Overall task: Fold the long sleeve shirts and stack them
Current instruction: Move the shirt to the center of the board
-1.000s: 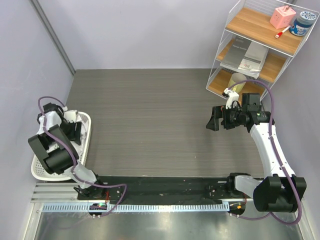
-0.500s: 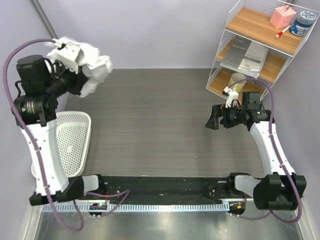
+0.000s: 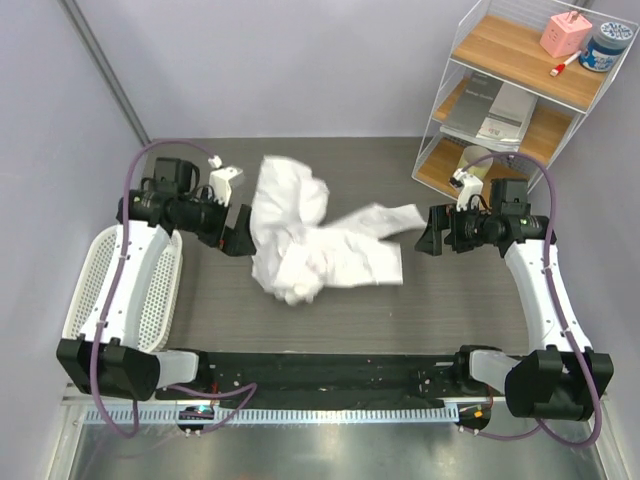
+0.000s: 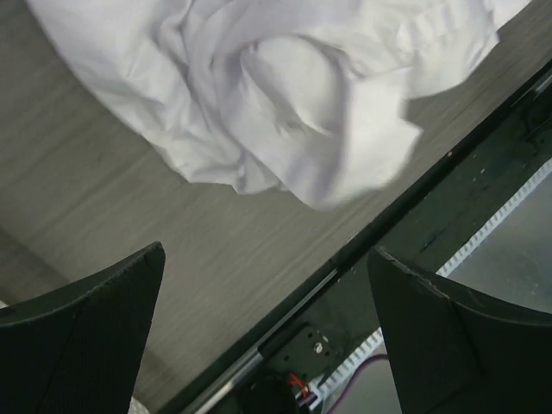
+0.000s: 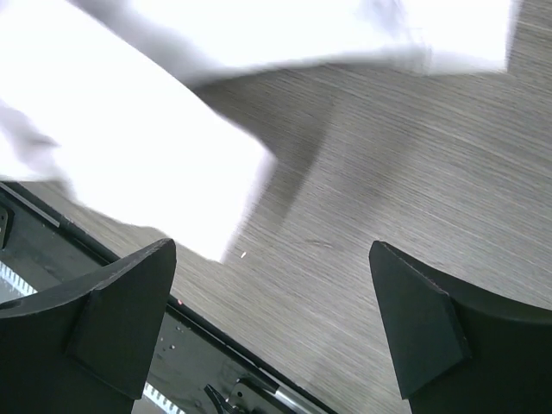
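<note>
Grey wood-grain table, walled in pale lilac. One long sleeve shirt is laid crumpled at its middle, with a sleeve flung rightwards (edges blurred). Left gripper is found just left of the shirt, with fingers spread wide, apart from the cloth. Right gripper is found just right of the sleeve tip, likewise spread and gripping nothing. White basket is set well left of the shirt.

We are viewing a dark grey wood-grain tabletop: a white perforated plastic basket is sitting at its left edge, while a white wire rack with wooden shelves is holding a pink box, a blue-lidded jar and grey-white flat booklets.
</note>
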{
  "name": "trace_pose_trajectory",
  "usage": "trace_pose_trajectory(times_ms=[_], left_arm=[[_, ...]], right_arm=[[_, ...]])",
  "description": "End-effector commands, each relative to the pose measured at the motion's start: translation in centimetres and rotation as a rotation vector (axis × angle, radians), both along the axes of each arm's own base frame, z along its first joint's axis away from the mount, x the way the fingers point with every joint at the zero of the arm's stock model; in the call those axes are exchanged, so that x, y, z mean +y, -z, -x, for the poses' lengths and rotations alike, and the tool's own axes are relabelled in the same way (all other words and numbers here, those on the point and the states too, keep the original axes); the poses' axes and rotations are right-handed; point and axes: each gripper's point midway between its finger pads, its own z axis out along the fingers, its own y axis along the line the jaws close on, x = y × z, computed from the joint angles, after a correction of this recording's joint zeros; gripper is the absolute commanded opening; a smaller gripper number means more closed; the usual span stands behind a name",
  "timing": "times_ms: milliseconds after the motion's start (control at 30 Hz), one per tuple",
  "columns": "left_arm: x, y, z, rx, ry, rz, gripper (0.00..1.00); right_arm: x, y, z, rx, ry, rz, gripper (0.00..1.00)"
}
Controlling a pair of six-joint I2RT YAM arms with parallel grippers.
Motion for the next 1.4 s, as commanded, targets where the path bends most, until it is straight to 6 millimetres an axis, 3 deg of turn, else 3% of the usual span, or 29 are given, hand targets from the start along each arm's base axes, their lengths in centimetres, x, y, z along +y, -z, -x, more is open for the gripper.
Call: trace_pose_trajectory(times_ms=[0, 267, 400, 533, 633, 767, 867, 967, 1100, 1233, 1267, 1300, 1333, 1367], left_arm=[[2.4, 2.6, 1.5, -0.027, 0.012, -0.090, 1.00], [2.0, 8.7, 2.9, 0.109, 0.062, -0.089, 0.98], [1.0, 10.4, 2.3, 0.125, 0.098, -0.096, 0.95], [-2.7, 9.6, 2.9, 0.092, 0.224, -0.034, 0.91], [-5.7, 9.0, 3.2, 0.009, 0.329, 0.007, 0.89], [-8.9, 9.6, 4.4, -0.054, 0.461, 0.032, 0.89], [-10.9, 10.9, 4.0, -0.091, 0.489, 0.002, 0.88], [-12.0, 12.1, 3.6, -0.088, 0.511, -0.038, 0.85], [-13.8, 13.0, 4.3, -0.078, 0.571, -0.043, 0.81], [-13.5, 15.0, 4.7, -0.034, 0.581, -0.084, 0.65], [-13.3, 15.5, 4.7, -0.026, 0.576, -0.097, 0.49], [-13.0, 15.5, 4.4, -0.033, 0.566, -0.117, 0.42], [-13.0, 14.9, 4.0, -0.052, 0.562, -0.122, 0.25], [-12.8, 14.4, 4.1, -0.052, 0.562, -0.126, 0.18]], right_arm=[[0.8, -0.6, -0.4, -0.009, -0.071, 0.001, 1.00], [5.1, 2.5, -0.1, 0.031, -0.245, 0.102, 0.97], [7.8, 5.8, 0.8, 0.088, -0.365, 0.193, 0.89], [8.7, 9.1, 1.2, 0.164, -0.411, 0.227, 0.85], [8.3, 11.2, 0.5, 0.196, -0.404, 0.267, 0.84], [8.2, 13.0, -1.0, 0.192, -0.385, 0.302, 0.84], [8.2, 14.4, -1.5, 0.219, -0.375, 0.317, 0.84], [8.7, 15.6, -1.0, 0.248, -0.397, 0.328, 0.84], [9.0, 17.6, 1.1, 0.294, -0.437, 0.356, 0.83], [8.8, 18.6, 1.7, 0.313, -0.443, 0.380, 0.65], [8.7, 18.6, 1.7, 0.319, -0.442, 0.384, 0.46], [8.8, 18.1, 1.3, 0.307, -0.438, 0.388, 0.38], [8.6, 17.7, 1.0, 0.298, -0.435, 0.396, 0.14], [8.7, 16.4, 0.6, 0.269, -0.430, 0.397, 0.02]])
